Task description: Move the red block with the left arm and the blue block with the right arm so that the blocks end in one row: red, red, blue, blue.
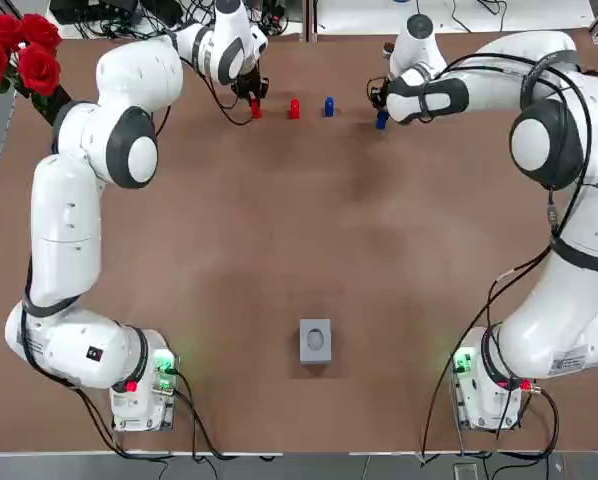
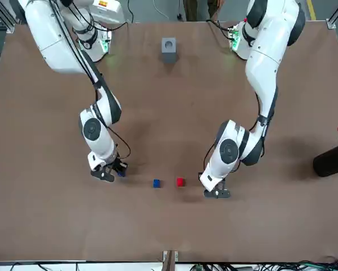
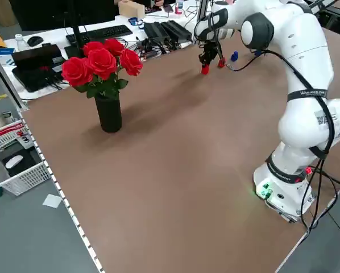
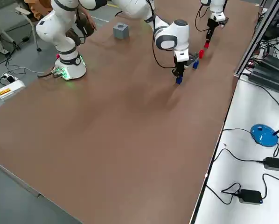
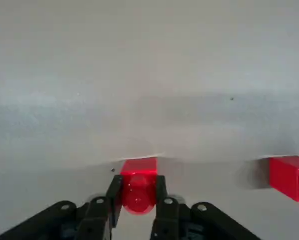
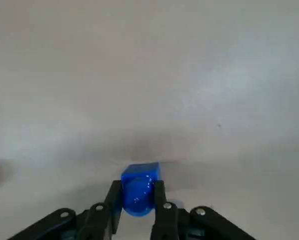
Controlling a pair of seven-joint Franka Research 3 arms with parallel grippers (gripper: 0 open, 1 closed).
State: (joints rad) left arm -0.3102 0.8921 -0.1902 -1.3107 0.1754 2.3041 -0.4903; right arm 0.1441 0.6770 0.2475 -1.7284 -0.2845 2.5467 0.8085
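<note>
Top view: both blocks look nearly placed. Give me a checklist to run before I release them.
1. Left claw shut on the held red block: ok.
2. Right claw shut on the held blue block: ok.
3. Order in the top view is held red block, free red block, free blue block, held blue block: ok.
4. Row straight: not ok. The held blue block sits slightly nearer the robot than the other three.
5. Held blocks resting on the table: cannot tell.
</note>
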